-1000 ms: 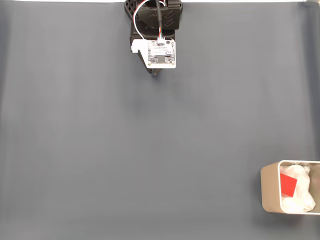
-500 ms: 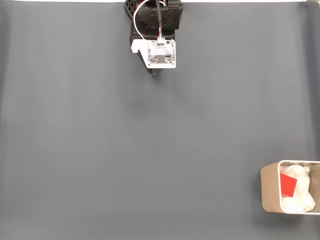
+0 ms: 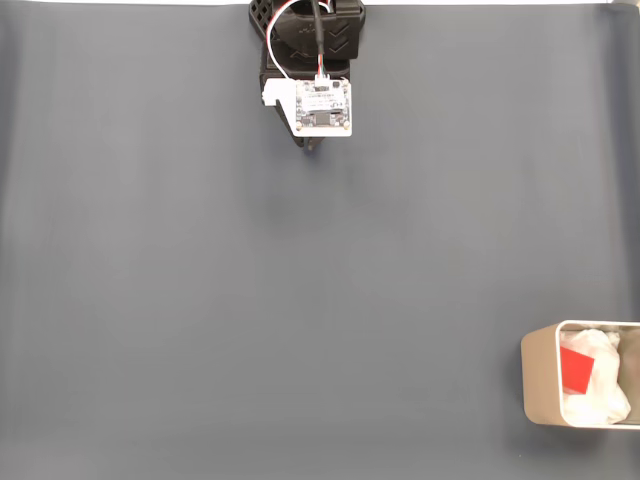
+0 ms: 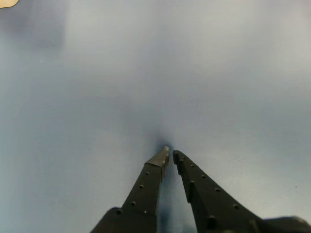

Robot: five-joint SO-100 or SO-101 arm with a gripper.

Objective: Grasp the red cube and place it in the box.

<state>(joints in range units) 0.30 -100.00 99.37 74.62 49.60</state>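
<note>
The red cube (image 3: 576,369) lies inside the beige box (image 3: 537,377) at the lower right of the fixed view, resting on white padding (image 3: 603,395). The arm is folded back at the top centre of that view, far from the box, with the gripper (image 3: 314,147) just under its white wrist board. In the wrist view the gripper (image 4: 171,153) has its two black fingers (image 4: 146,187) nearly together, tips just above the grey mat, with nothing between them.
A grey mat (image 3: 300,300) covers the whole table. The box sits partly cut off by the right edge of the fixed view. A pale beige corner (image 4: 7,3) shows at the top left of the wrist view.
</note>
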